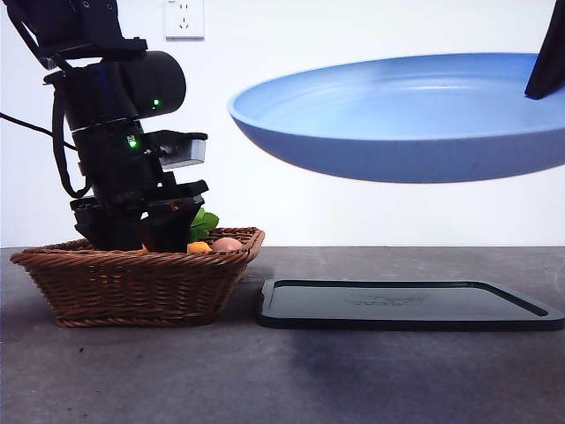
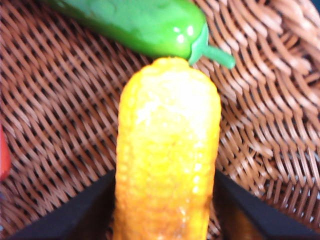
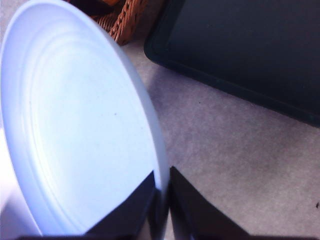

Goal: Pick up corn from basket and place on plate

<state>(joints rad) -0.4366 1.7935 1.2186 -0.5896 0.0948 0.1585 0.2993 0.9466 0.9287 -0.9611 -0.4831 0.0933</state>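
The corn (image 2: pixel 167 150), an orange-yellow cob, lies in the brown wicker basket (image 2: pixel 60 125). My left gripper (image 2: pixel 165 177) has its black jaws closing in on both sides of the cob. In the front view this gripper (image 1: pixel 141 231) reaches down into the basket (image 1: pixel 132 278) at the left and hides part of the corn. The light-blue plate (image 1: pixel 397 124) hangs tilted in the air above the black tray (image 1: pixel 406 305). My right gripper (image 3: pixel 162 185) is shut on the plate's rim (image 3: pixel 75 130) and shows in the front view as a black tip (image 1: pixel 547 62) at the top right.
A green pepper (image 2: pixel 135 22) lies just beyond the corn's end. A pinkish egg (image 1: pixel 227 244), the corn's end (image 1: pixel 199 248) and green leaves (image 1: pixel 205 223) sit at the basket's right side. The tray (image 3: pixel 240 45) lies flat beside the basket.
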